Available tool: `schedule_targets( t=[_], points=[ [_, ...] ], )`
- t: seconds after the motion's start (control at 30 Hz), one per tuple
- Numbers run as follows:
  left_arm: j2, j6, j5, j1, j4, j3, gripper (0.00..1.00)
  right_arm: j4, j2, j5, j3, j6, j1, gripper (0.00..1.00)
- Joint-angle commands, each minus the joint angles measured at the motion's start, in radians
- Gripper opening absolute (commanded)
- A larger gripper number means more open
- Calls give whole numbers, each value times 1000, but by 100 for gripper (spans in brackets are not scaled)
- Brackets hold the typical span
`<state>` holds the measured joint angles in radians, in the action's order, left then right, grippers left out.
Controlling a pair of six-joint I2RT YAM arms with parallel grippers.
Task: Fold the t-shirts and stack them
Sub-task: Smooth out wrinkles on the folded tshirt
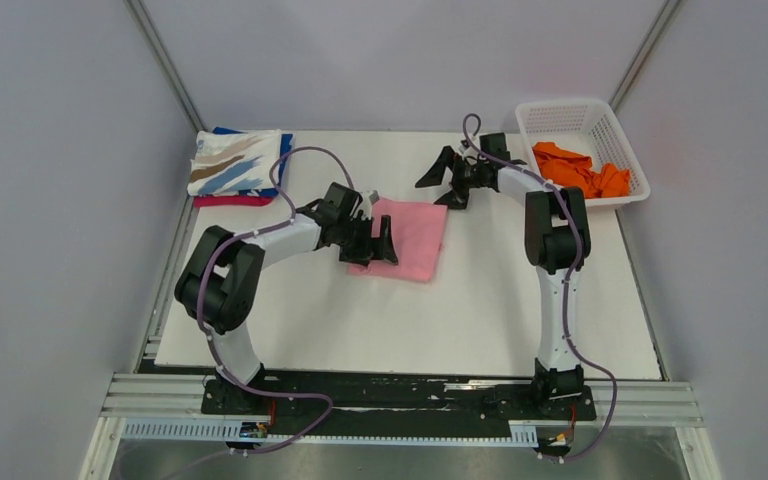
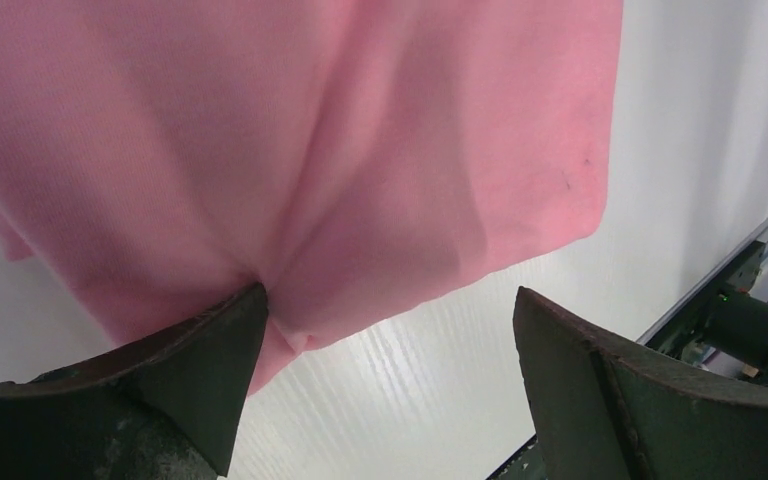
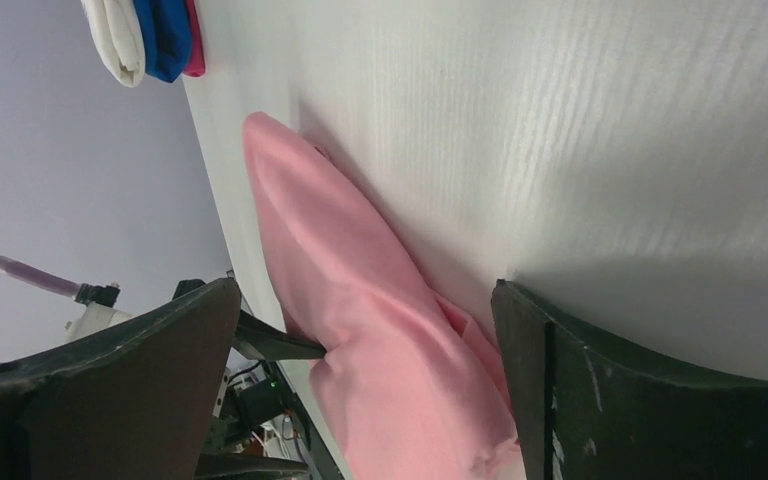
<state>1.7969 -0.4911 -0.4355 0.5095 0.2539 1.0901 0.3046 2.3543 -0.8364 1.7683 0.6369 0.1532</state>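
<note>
I see L gripper (image 1: 378,240) spread wide, gripping nothing; pink t-shirt (image 1: 412,238) lies just ahead of it, one fingertip (image 2: 245,310) against the cloth. R gripper (image 1: 447,180) is also spread, empty, w/ the shirt near its fingers. Folded stack (image 1: 235,168) sits well left of L; orange t-shirt (image 1: 580,170) is in basket (image 1: 560,112), right of R.

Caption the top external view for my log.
Left gripper open at the pink t-shirt, right gripper open beyond it; orange t-shirt in the basket.
</note>
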Motion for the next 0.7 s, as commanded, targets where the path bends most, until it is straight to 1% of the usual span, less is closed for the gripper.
schedule_targets(
  t=[0.0,0.13,0.23,0.3,0.37,0.47,0.5,0.57,0.63,0.67],
  points=[
    [-75,14,50,-2,57,41,100,33,-152,-9,-37,-79,-3,100],
    [-67,-46,107,-18,53,117,100,4,-383,31,-254,-116,19,100],
    [-24,-84,75,-51,71,158,100,-44,-542,87,-497,-70,43,100],
    [-11,-90,66,-67,99,160,100,-43,-655,177,-622,-54,54,100],
    [-40,-86,96,-71,116,119,100,-13,-734,269,-721,-43,56,100],
    [-151,-80,161,-71,121,3,100,25,-830,346,-829,-29,75,100],
    [-175,-81,178,-71,120,-24,100,23,-855,356,-863,-22,92,100],
    [-231,-92,258,-72,119,-94,100,7,-879,365,-913,4,137,100],
    [-246,-102,264,-81,117,-150,98,-46,-877,355,-953,34,192,97],
    [-238,-106,255,-82,108,-158,95,-69,-867,357,-967,51,214,95]
  ],
)
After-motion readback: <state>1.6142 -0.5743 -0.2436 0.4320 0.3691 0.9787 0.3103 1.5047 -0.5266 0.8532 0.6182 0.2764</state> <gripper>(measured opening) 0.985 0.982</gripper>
